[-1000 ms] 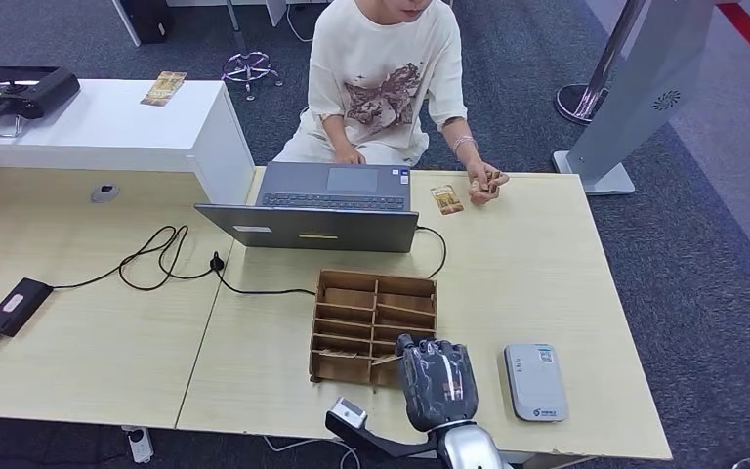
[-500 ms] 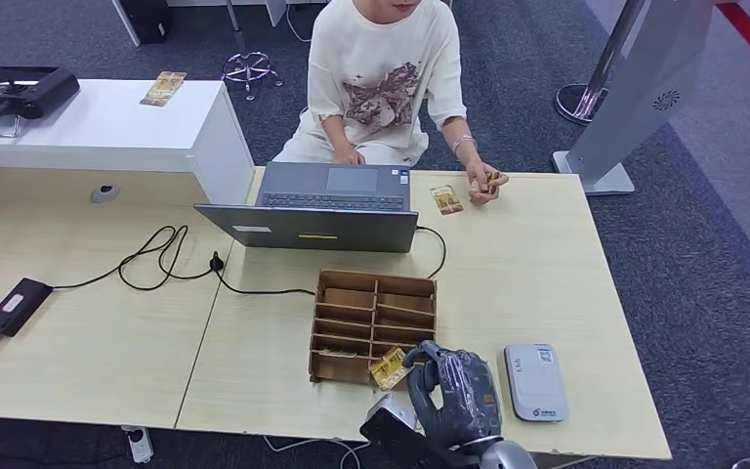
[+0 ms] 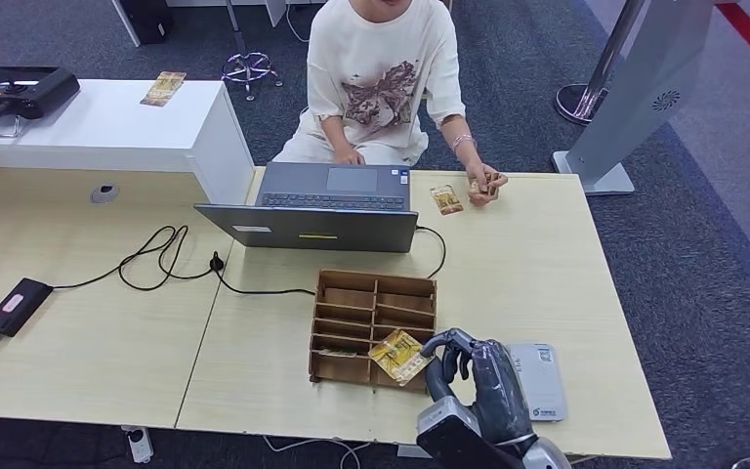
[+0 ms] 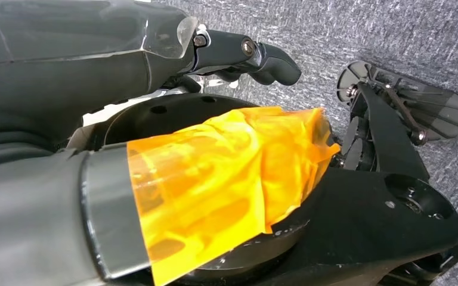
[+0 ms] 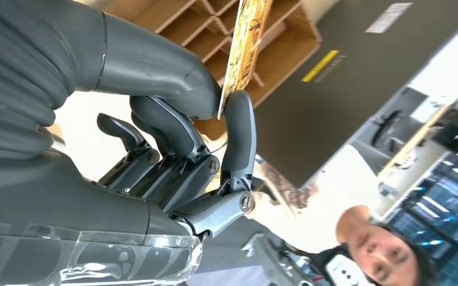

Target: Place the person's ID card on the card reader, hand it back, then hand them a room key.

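My right hand (image 3: 479, 379) is at the table's near edge, just right of the cardboard card box (image 3: 375, 311). It pinches a yellow-brown room key card (image 3: 398, 356) between thumb and a finger, in front of the box's front row. The right wrist view shows the same key card (image 5: 245, 44) edge-on in that pinch of my right hand (image 5: 173, 137), with the card box (image 5: 286, 42) behind. The white card reader (image 3: 545, 381) lies beside the hand, partly hidden. The ID card (image 3: 446, 199) lies on the table by the person's hand (image 3: 485, 183). My left hand (image 4: 238, 50) hangs over the carpet, holding nothing.
A seated person (image 3: 383, 83) faces me across the table. An open laptop (image 3: 324, 207) stands beyond the box, its black cable (image 3: 161, 256) running left to a power brick (image 3: 17, 305). A white side desk (image 3: 107, 127) is at the far left.
My right hand has drawn the key card up out of the box's front row and shifted to the right, now covering part of the card reader.
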Controlling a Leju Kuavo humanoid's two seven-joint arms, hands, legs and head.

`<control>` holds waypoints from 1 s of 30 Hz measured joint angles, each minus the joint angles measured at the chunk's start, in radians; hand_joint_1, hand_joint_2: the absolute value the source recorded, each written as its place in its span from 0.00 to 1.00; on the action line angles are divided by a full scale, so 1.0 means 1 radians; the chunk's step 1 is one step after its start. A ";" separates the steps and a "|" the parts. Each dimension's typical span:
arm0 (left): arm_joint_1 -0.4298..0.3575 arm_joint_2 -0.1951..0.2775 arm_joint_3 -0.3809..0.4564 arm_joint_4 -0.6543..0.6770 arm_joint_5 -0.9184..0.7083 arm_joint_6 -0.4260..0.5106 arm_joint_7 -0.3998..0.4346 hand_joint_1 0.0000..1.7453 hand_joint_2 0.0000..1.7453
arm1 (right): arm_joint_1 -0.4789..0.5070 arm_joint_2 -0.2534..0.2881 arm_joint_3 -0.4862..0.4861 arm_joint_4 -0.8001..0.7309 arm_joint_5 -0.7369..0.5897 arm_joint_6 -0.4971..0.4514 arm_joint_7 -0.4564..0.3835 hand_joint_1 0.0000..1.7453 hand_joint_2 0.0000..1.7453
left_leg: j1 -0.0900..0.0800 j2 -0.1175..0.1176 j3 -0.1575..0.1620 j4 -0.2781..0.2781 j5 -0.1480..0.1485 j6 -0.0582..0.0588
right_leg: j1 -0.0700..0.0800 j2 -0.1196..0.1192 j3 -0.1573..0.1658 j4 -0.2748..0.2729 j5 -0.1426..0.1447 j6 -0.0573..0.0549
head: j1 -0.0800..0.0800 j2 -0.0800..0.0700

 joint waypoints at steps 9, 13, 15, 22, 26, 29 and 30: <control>-0.001 0.009 -0.018 0.000 -0.016 -0.012 0.001 0.00 0.00 | -0.104 0.000 -0.032 -0.024 0.006 0.021 0.011 1.00 1.00 | 0.000 0.000 0.000 0.000 0.000 0.000 | 0.000 0.000 0.000 0.000 0.000 0.000 | 0.000 0.000; -0.001 0.010 -0.023 0.000 -0.023 -0.014 0.003 0.00 0.00 | -0.200 0.000 -0.043 -0.016 0.070 0.009 0.056 1.00 1.00 | 0.000 0.000 0.000 0.000 0.001 0.000 | 0.000 0.000 0.001 0.000 0.001 0.000 | 0.000 0.000; -0.001 0.011 -0.025 0.000 -0.024 -0.015 0.005 0.00 0.00 | -0.249 0.000 -0.045 -0.009 0.150 -0.008 0.091 1.00 1.00 | 0.000 0.000 0.000 0.000 0.001 0.000 | 0.000 0.000 0.001 0.000 0.001 0.000 | 0.000 0.000; -0.001 0.016 -0.034 0.000 -0.035 -0.020 0.009 0.00 0.00 | -0.410 0.000 -0.044 0.034 0.268 -0.010 0.183 1.00 1.00 | 0.000 0.000 0.000 0.000 0.001 -0.001 | 0.000 0.000 0.000 0.001 0.001 0.000 | 0.000 0.000; -0.001 0.019 -0.044 0.000 -0.044 -0.025 0.011 0.00 0.00 | -0.506 0.000 -0.046 0.090 0.354 -0.008 0.244 1.00 1.00 | 0.000 0.000 0.000 0.000 0.001 -0.001 | 0.000 0.000 0.000 0.001 0.001 0.000 | 0.000 0.000; -0.001 0.022 -0.049 0.000 -0.051 -0.030 0.014 0.00 0.00 | -0.574 0.000 -0.054 0.138 0.414 0.003 0.285 1.00 1.00 | 0.000 0.000 0.000 0.000 0.002 0.000 | 0.000 0.000 0.000 0.001 0.001 0.000 | 0.000 0.000; -0.002 0.024 -0.051 0.000 -0.054 -0.031 0.015 0.00 0.00 | -0.596 0.000 -0.060 0.156 0.425 0.008 0.295 1.00 1.00 | 0.000 0.000 0.000 0.000 0.002 0.000 | 0.000 0.000 0.000 0.001 0.001 0.000 | 0.000 0.000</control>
